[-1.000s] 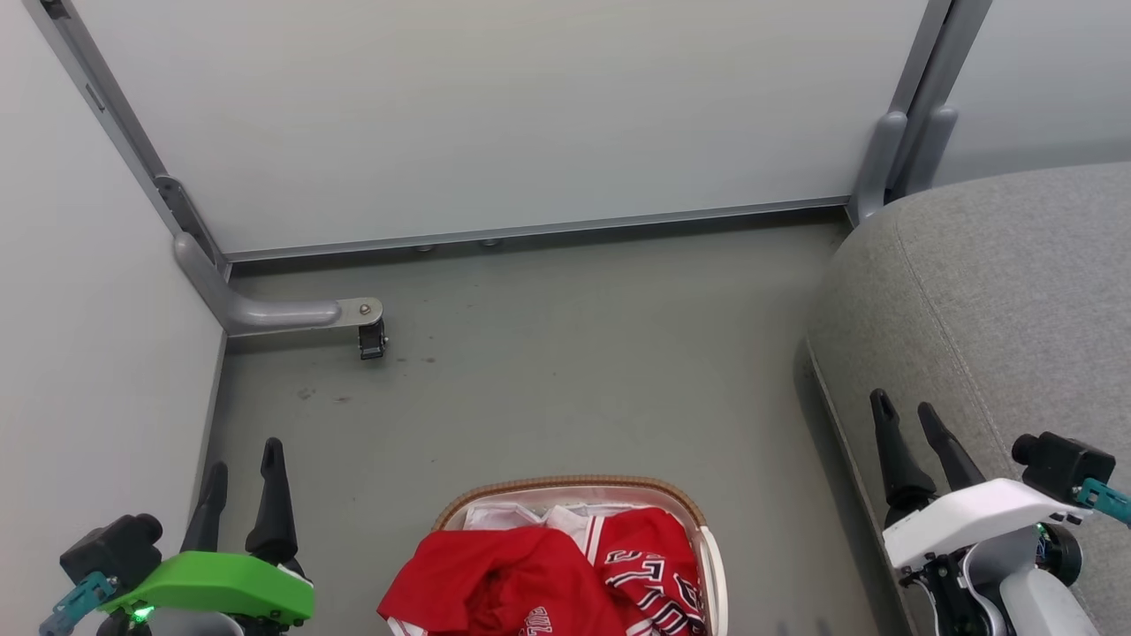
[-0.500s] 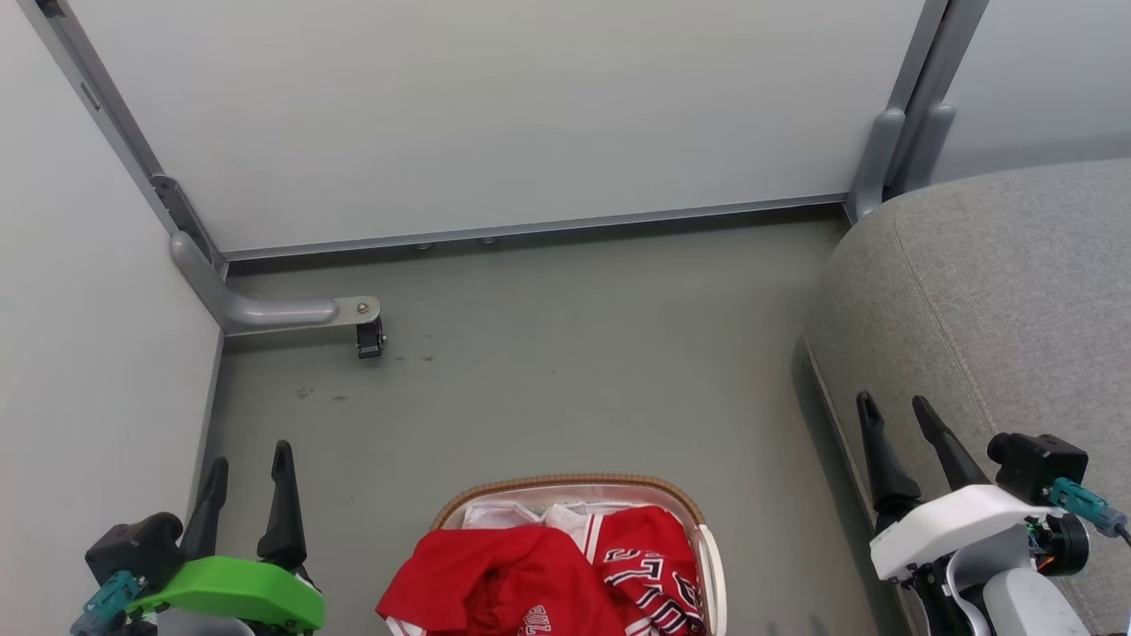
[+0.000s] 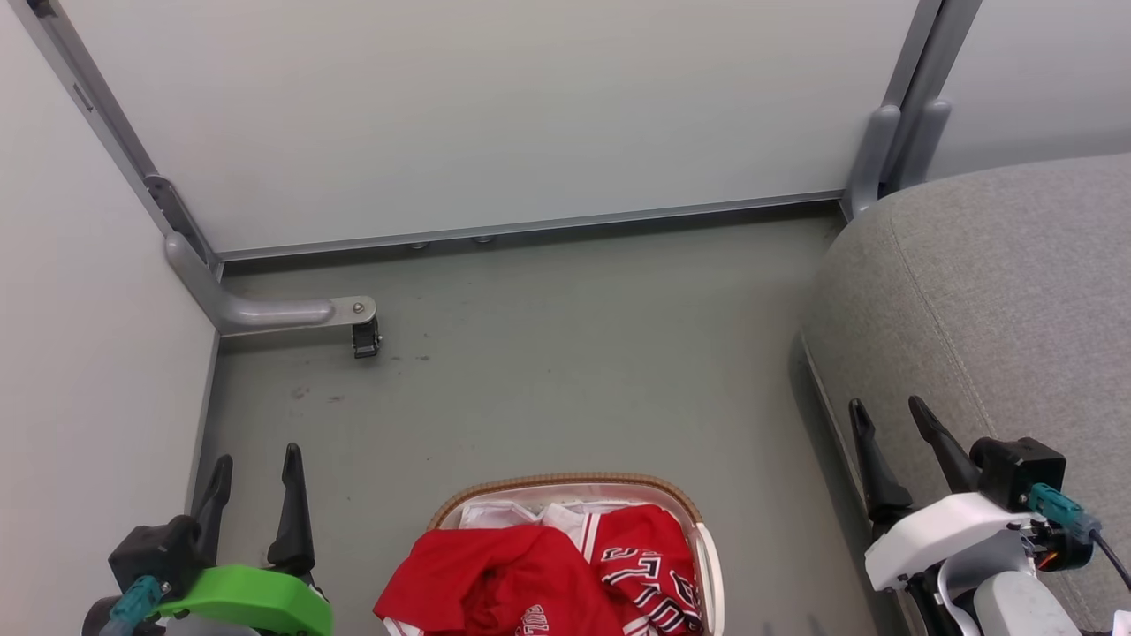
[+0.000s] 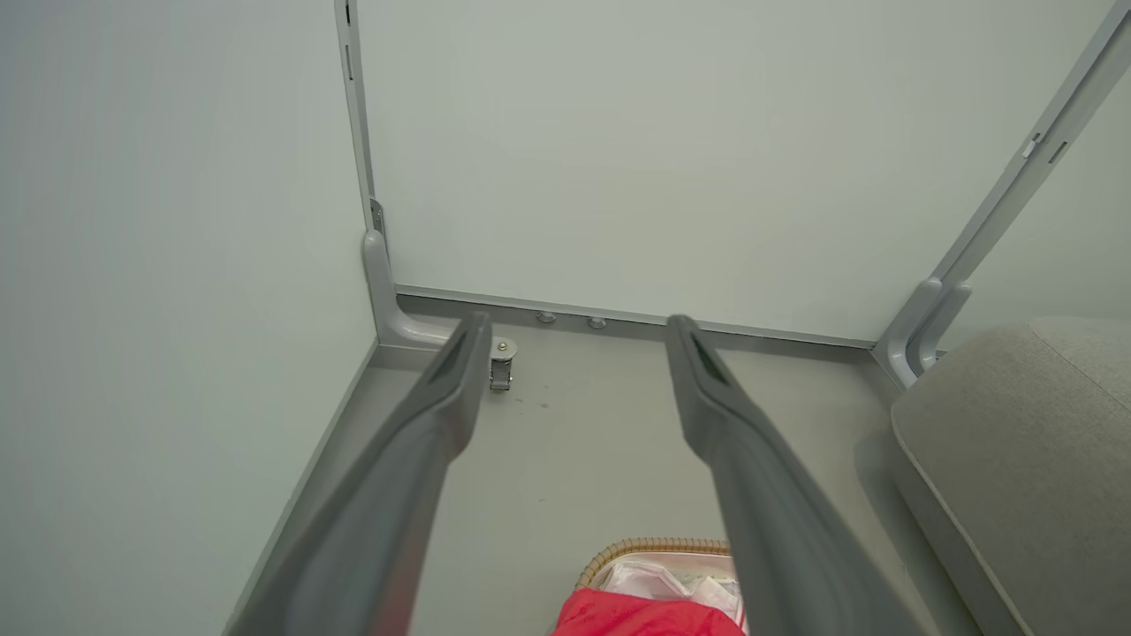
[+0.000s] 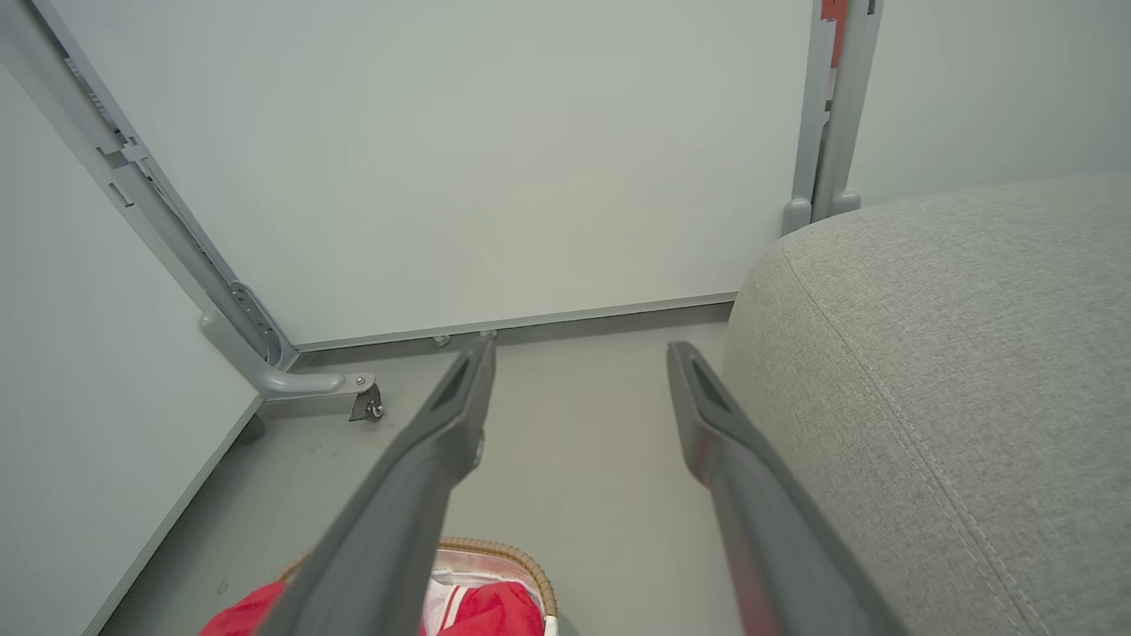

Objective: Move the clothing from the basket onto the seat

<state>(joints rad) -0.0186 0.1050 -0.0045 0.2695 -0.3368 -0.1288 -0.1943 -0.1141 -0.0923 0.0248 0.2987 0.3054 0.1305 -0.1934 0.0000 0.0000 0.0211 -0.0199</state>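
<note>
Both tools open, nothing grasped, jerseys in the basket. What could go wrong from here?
1. The white liner shows right beside the clothing in the basket; a pinch might catch it and drag the basket along.
2. The clothing lies bunched; a piece may trail and drop on the floor short of the seat.
3. The right tool looks close to the seat's edge and could snag it.

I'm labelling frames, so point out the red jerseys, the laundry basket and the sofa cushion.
red jerseys (image 3: pixel 495 574), head view, crumpled red fabric
laundry basket (image 3: pixel 565 479), head view, tan woven rim
sofa cushion (image 3: pixel 1016 291), head view, top surface
</note>
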